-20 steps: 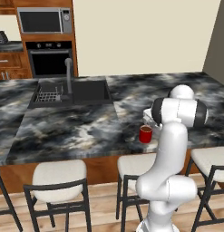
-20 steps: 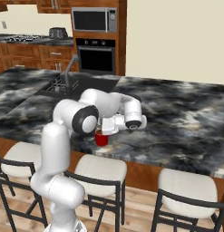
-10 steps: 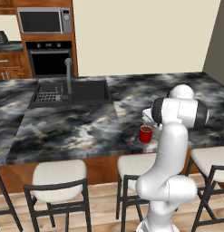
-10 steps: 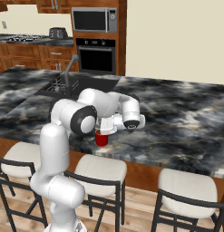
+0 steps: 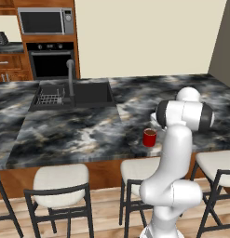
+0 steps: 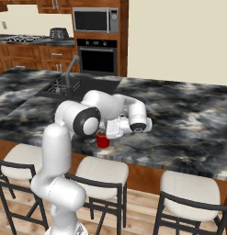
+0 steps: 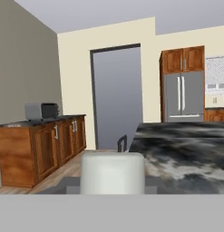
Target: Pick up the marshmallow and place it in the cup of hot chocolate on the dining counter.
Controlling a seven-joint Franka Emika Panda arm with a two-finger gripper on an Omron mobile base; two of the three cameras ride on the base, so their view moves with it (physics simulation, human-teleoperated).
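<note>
Marshmallow (image 7: 112, 173) pinched between closed fingers, big and white in the hand view, raised above the counter (image 7: 186, 149). Gripper (image 6: 108, 130) level, close over the red cup (image 6: 103, 139), camera looking sideways across the marbled top. Cup (image 5: 149, 137) upright near the counter's front edge (image 5: 79, 139), right of the black sink (image 5: 74, 94). Stools (image 5: 59, 179) tucked along that edge.

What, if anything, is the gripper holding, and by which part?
The gripper is shut on the marshmallow, apparently clamping its lower sides; the contact itself is hidden.
</note>
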